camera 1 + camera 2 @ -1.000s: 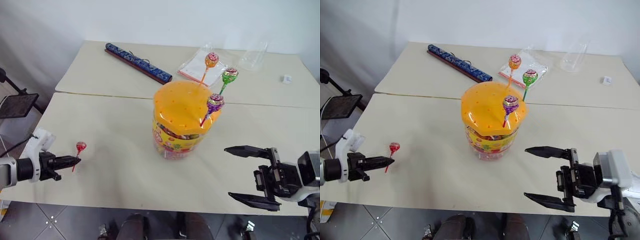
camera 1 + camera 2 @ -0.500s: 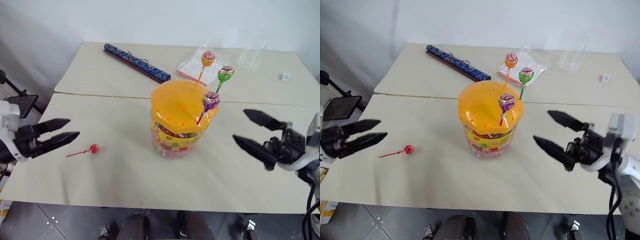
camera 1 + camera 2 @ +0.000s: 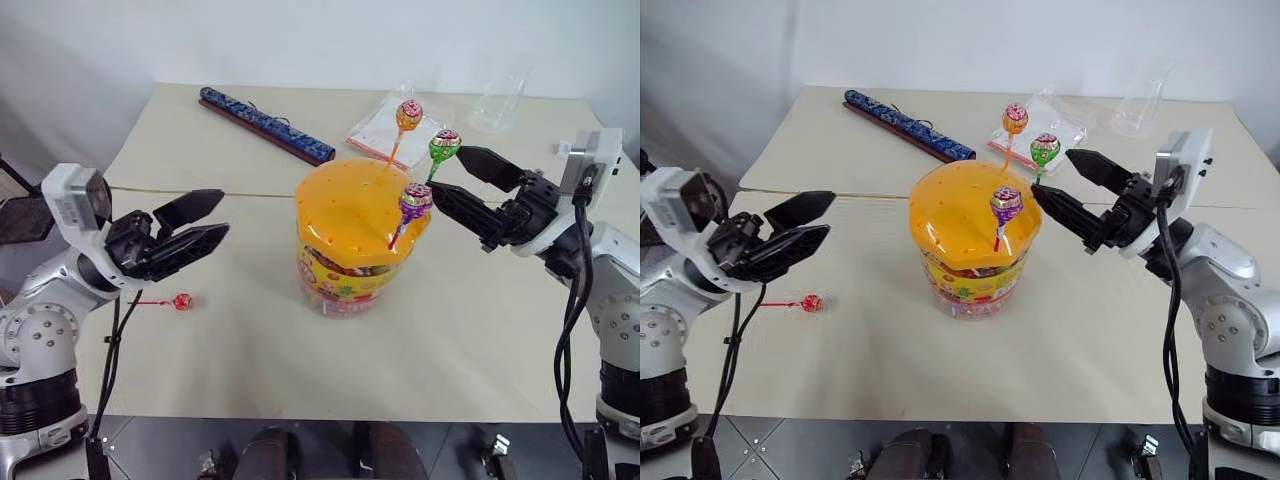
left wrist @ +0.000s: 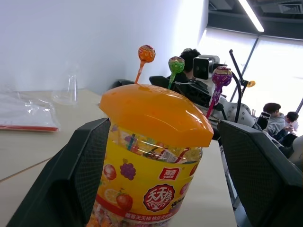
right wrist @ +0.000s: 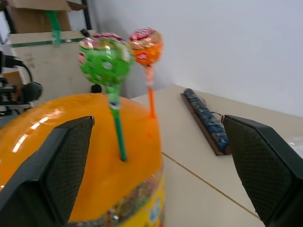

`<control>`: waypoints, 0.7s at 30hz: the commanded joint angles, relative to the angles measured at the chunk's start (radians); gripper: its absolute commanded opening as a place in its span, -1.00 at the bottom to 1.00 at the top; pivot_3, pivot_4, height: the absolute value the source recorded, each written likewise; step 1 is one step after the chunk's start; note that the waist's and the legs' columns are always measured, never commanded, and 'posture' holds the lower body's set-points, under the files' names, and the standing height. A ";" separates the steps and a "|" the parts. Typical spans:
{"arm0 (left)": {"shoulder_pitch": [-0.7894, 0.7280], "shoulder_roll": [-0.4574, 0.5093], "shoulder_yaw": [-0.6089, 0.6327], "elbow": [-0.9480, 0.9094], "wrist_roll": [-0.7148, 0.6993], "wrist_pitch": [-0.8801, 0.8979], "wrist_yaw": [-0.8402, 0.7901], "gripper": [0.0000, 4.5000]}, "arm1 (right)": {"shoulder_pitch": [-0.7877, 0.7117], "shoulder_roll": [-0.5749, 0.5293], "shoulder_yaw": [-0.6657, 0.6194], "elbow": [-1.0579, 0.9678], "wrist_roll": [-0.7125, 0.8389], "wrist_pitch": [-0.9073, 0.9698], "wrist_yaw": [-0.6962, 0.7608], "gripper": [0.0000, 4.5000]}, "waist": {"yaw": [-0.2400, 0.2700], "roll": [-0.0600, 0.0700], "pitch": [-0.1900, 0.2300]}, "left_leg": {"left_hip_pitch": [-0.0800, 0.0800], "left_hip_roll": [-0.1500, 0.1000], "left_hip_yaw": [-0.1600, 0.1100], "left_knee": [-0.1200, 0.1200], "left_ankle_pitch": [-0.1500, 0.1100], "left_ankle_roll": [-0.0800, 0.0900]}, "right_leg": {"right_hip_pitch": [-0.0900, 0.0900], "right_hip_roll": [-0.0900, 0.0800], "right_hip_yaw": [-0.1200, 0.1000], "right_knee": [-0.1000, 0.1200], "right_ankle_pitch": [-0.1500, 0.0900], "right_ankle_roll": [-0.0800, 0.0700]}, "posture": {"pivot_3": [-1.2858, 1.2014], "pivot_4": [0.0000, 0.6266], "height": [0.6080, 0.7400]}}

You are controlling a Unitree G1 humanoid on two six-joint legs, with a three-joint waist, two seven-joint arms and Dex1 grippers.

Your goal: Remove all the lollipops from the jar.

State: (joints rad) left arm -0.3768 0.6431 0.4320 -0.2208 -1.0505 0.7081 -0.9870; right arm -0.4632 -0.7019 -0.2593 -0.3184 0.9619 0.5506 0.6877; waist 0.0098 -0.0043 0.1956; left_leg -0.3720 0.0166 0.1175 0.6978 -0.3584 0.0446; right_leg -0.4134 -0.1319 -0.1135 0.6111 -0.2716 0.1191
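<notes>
- While I'm looking down through the head camera, the big clear plastic jar (image 3: 360, 250) with the yellow-red label and domed orange lid sits upright near the middle of the pale beige table (image 3: 480, 340).
- Three wrapped lollipops are stuck upright in the lid's holes: the orange one (image 3: 408, 115) farthest back, the green one (image 3: 444, 145) just beside it, and the purple one (image 3: 416, 200) at the lid's right edge.
- The fourth, a red lollipop (image 3: 181, 301) on a thin red stick, lies flat on the table, well left of the jar and out of it already.
- My left gripper (image 3: 205, 222) is up off the table, left of the jar, black fingers spread apart and pointing at it, nothing between them. Its wrist camera sees the jar framed between the two fingers.
- My right gripper (image 3: 450, 175) is on the jar's right side, jaws wide, empty, with the tips close to the green and purple lollipops. I can't tell if anything's touching.
- Back of the table: a long dark blue patterned bar (image 3: 265, 124) at the left, a clear plastic bag (image 3: 385, 130) with a red edge behind the jar, a clear plastic cup (image 3: 497, 100) standing at the far right.
</notes>
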 commanded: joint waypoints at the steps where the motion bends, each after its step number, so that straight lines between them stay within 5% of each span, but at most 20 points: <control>1: -0.025 -0.008 0.015 -0.044 -0.042 -0.018 0.030 0.72 | -0.027 0.002 0.003 -0.009 0.003 0.015 0.018 0.60 | -0.001 0.000 0.000 | 0.000 0.000 0.000 0.000 0.000 0.000 | 0.000 0.000 0.000 0.000 0.000 0.000 | 0.03 -0.52 1.00; 12: -0.055 -0.005 -0.014 0.001 -0.031 -0.032 0.001 0.72 | -0.051 0.051 -0.050 -0.004 0.078 0.011 0.099 -0.98 | -0.010 0.000 0.000 | 0.000 0.000 0.000 0.000 0.000 0.001 | 0.000 0.000 0.000 0.000 0.000 0.000 | 0.03 -0.52 1.00; 17: -0.066 0.035 -0.065 0.013 0.000 -0.028 -0.085 0.72 | -0.053 0.016 -0.227 0.066 0.159 0.029 0.038 -0.98 | -0.006 0.000 0.000 | 0.000 0.000 0.000 0.000 0.000 0.001 | 0.000 0.000 0.000 0.000 0.000 0.000 | 0.03 -0.52 1.00; 21: -0.058 0.083 -0.118 0.004 0.056 -0.059 -0.186 0.72 | 0.124 -0.263 -0.239 0.147 -0.076 0.072 0.134 -0.98 | 0.006 0.000 0.000 | -0.001 -0.001 0.000 0.000 0.000 0.002 | 0.000 0.000 0.001 -0.002 0.000 0.000 | 0.03 -0.52 1.00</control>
State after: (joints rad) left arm -0.4328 0.7005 0.3233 -0.1869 -1.0146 0.6795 -1.1255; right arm -0.3924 -0.8946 -0.4827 -0.1848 0.9810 0.6159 0.7711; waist 0.0156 -0.0040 0.1958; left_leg -0.3732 0.0154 0.1180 0.6974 -0.3589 0.0467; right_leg -0.4134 -0.1319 -0.1131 0.6082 -0.2715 0.1194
